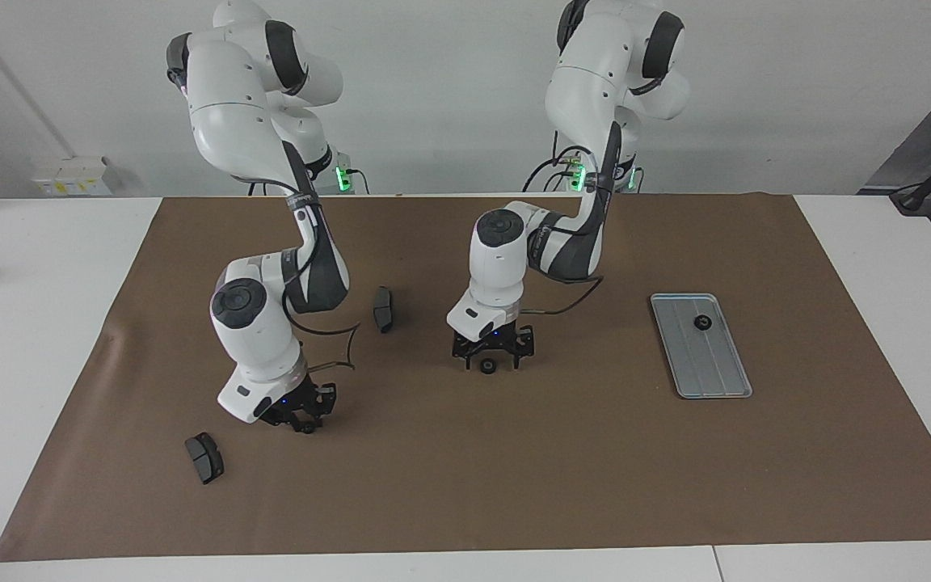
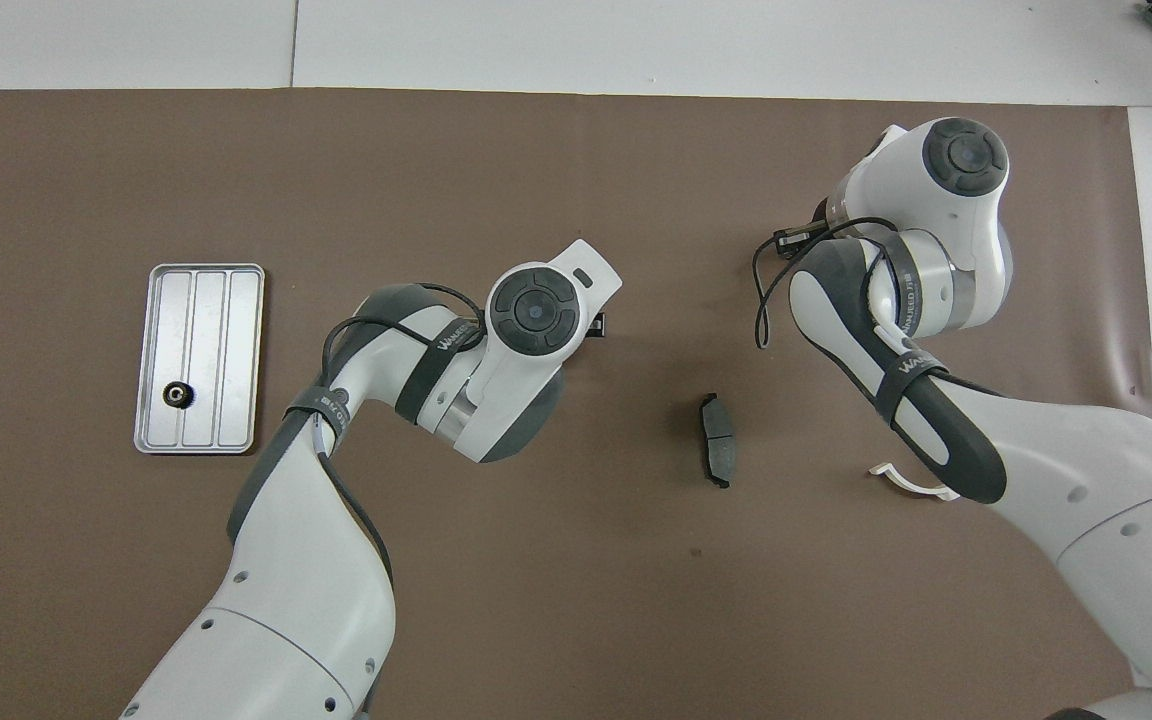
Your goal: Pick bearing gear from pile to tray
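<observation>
A small black bearing gear (image 1: 487, 367) lies on the brown mat mid-table. My left gripper (image 1: 490, 361) is lowered over it and open, one finger on each side. My right gripper (image 1: 301, 419) is down at the mat toward the right arm's end, shut on a second bearing gear that its fingers mostly hide. The silver tray (image 1: 716, 368) (image 2: 236, 340) lies toward the left arm's end and holds one bearing gear (image 1: 701, 322) (image 2: 176, 395). In the overhead view both wrists cover their grippers.
One dark brake pad (image 1: 383, 309) (image 2: 717, 452) lies between the two arms. Another brake pad (image 1: 204, 457) lies beside the right gripper, farther from the robots. A white half-ring bracket (image 2: 911, 482) peeks out beside the right arm.
</observation>
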Motion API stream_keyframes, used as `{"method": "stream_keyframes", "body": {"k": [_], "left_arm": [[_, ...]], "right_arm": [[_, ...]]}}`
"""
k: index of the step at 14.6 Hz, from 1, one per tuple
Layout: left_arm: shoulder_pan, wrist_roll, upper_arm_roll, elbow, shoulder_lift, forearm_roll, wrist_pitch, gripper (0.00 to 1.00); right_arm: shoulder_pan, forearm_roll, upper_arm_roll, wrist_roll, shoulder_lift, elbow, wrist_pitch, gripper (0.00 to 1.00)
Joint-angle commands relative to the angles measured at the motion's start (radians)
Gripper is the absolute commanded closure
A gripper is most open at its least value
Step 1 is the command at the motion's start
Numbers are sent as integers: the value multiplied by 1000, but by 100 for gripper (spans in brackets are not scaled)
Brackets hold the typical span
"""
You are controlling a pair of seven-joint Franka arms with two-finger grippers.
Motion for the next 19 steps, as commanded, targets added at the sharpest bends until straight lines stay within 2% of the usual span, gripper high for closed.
{"method": "stream_keyframes", "body": {"k": [1, 3, 4, 5, 8, 10, 12, 13, 16, 19], "left_arm": [[-13, -19, 19, 20, 8, -16, -2, 14], [-13, -78, 25, 20, 8, -13, -3, 59], [-13, -105, 29, 23, 8, -12, -5, 89], [-9, -118, 31, 23, 3, -12, -5, 100], [4, -115, 32, 14, -36, -9, -17, 100], [29, -110, 32, 8, -75, -9, -92, 100], [75, -105, 32, -62, -151, -9, -114, 100], [108, -96, 31, -119, -202, -7, -108, 100], [237, 95, 31, -262, -348, -7, -98, 100], [358, 173, 31, -299, -370, -7, -68, 100]], "right_arm": [[0, 13, -6, -36, -10, -38, 31, 100], [1, 13, -9, -27, -10, -36, 30, 100], [4, 15, -11, -25, -11, -30, 24, 100], [7, 15, -11, -23, -13, -23, 12, 100], [18, 15, -9, 91, -46, -19, 5, 100], [38, 15, 0, 186, -88, -19, -28, 100], [63, 16, 8, 260, -132, -19, -79, 100], [72, 16, 29, 301, -151, -19, -105, 100], [107, 3, 121, 540, -157, -21, -108, 100], [147, -63, 214, 763, -142, -24, -64, 100]]}}
